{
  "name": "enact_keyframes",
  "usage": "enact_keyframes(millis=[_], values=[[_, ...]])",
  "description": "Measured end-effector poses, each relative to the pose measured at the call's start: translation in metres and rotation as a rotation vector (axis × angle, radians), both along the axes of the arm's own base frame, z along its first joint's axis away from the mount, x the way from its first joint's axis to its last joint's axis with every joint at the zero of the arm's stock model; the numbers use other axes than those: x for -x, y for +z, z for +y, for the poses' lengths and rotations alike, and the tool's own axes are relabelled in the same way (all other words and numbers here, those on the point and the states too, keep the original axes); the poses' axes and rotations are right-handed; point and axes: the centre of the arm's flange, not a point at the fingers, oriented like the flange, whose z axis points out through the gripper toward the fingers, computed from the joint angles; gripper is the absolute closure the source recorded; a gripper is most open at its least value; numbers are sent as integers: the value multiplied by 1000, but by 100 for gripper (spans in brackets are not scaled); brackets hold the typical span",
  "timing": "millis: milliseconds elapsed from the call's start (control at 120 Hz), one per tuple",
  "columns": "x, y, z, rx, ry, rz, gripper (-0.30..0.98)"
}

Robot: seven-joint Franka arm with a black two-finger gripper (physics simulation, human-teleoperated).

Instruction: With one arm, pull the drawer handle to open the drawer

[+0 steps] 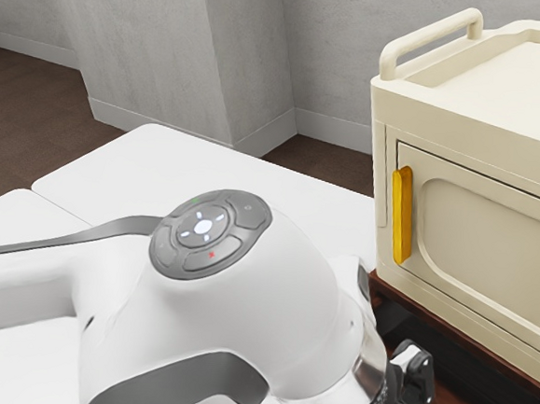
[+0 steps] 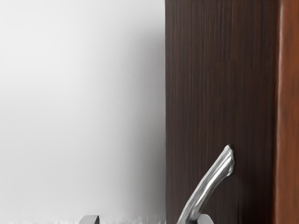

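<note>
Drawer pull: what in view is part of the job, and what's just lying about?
Part of the job:
- gripper
- silver handle
- dark wood front, likely the drawer's

Just there, as far as I can judge:
- cream cabinet
- its yellow handle
- white table

Legible lettering or numerals: none found. One small red cross-shaped mark point(image 1: 212, 254) can be read on the round grey control pad point(image 1: 230, 210) of the white robot arm point(image 1: 290, 307), just below the pad's glowing white round button point(image 1: 203, 226). Above that button sits a green mark point(image 1: 195, 200) (too small to decipher).
</note>
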Motion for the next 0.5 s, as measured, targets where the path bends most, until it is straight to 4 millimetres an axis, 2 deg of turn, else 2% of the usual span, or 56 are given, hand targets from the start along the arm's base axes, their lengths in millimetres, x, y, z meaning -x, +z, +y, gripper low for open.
enact_keyframes(millis=[292, 500], values=[[6, -8, 2, -4, -10, 60, 45], [17, -2, 0, -12, -21, 67, 45]])
